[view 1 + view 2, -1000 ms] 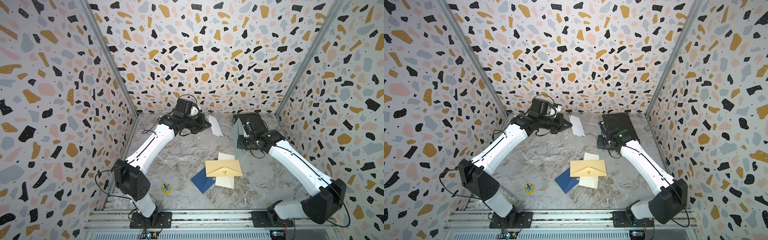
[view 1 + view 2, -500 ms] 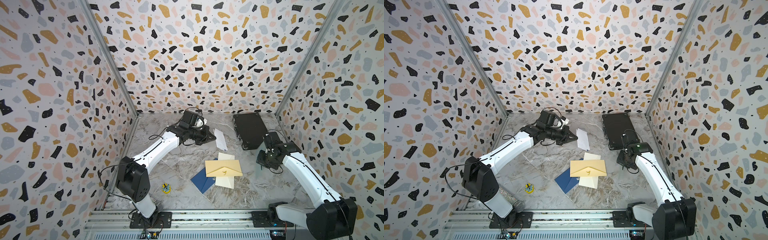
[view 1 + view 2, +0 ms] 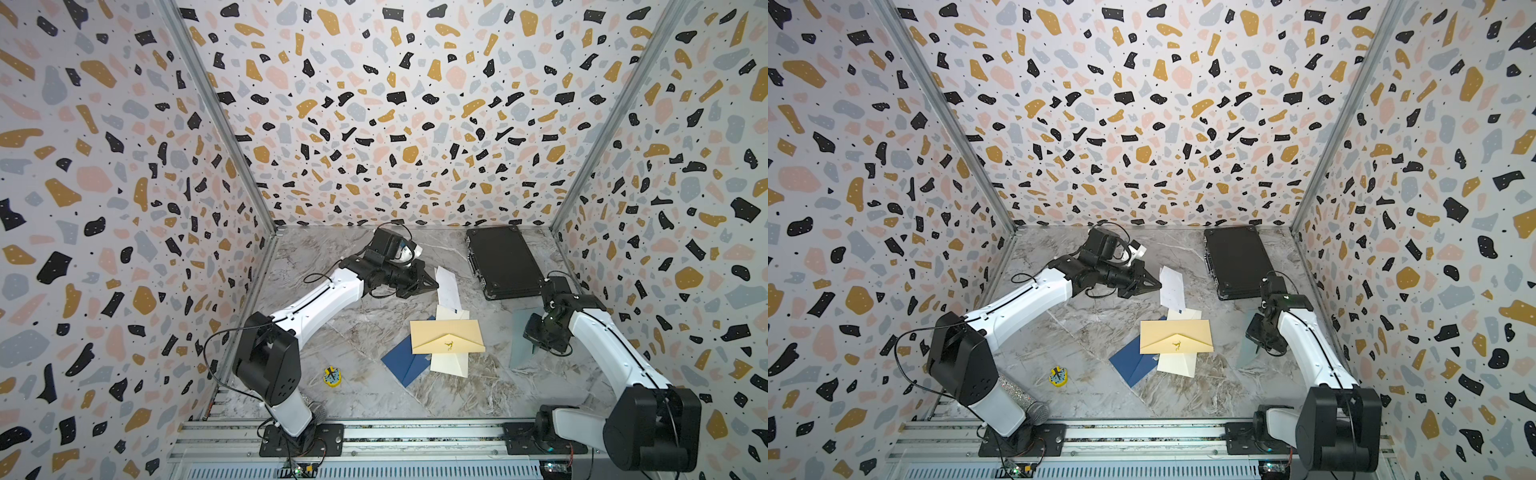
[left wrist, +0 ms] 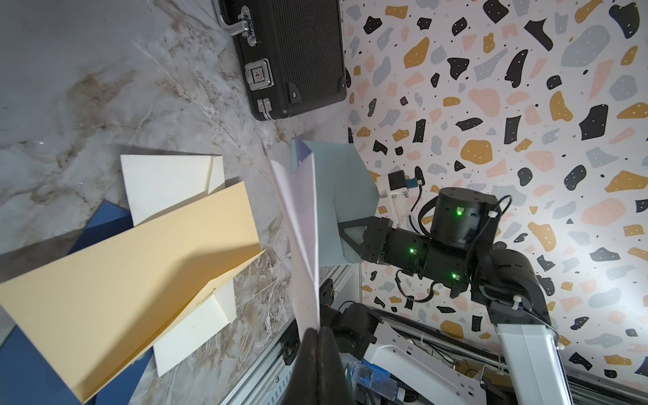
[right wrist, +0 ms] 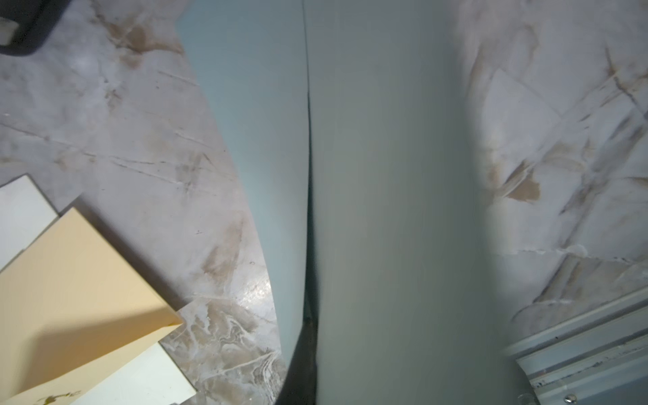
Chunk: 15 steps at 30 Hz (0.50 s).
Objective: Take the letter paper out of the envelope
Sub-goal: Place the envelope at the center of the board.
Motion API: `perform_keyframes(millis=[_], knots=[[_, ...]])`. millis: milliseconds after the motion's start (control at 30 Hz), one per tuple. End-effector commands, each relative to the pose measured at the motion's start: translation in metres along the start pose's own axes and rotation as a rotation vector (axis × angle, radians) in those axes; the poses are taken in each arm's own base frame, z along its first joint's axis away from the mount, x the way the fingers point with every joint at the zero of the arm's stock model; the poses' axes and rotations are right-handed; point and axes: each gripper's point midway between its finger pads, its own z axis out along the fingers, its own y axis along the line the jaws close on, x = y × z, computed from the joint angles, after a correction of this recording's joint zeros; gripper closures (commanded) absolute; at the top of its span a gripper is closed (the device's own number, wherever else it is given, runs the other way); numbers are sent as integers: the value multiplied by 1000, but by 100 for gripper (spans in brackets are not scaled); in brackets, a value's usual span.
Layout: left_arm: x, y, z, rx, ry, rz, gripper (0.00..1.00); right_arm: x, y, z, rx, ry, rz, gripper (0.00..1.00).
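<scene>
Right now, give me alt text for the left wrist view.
The left end effector, shut, pinches a white paper by its edge. Beyond, the right end effector holds a grey envelope; a yellow envelope and a black case lie on the table.

Four envelopes for certain: one tan envelope (image 3: 446,336), one navy envelope (image 3: 402,365), one grey-blue envelope (image 4: 350,182), and one cream envelope (image 3: 449,365). The cream shows at two opposite edges of the tan one, and whether it is one piece or two cannot be told. One white letter sheet (image 3: 448,286). One black case (image 3: 503,259). One small yellow trinket (image 3: 331,376). One glittery microphone (image 3: 1027,409). Two robot arms, the left arm (image 3: 324,299) and the right arm (image 3: 602,345), each with one pair of jaws. One marble-patterned surface (image 3: 353,332).
</scene>
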Motion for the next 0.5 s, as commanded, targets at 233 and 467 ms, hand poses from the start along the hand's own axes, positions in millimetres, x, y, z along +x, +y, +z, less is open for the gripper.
perform_keyframes(millis=[233,467], knots=[[2,-17,-9,33,-10,75,100,-22,-38,14,259,-18,-50,56],[3,-14,-8,21,-4,72,100,-36,-36,2,262,-64,-30,52]])
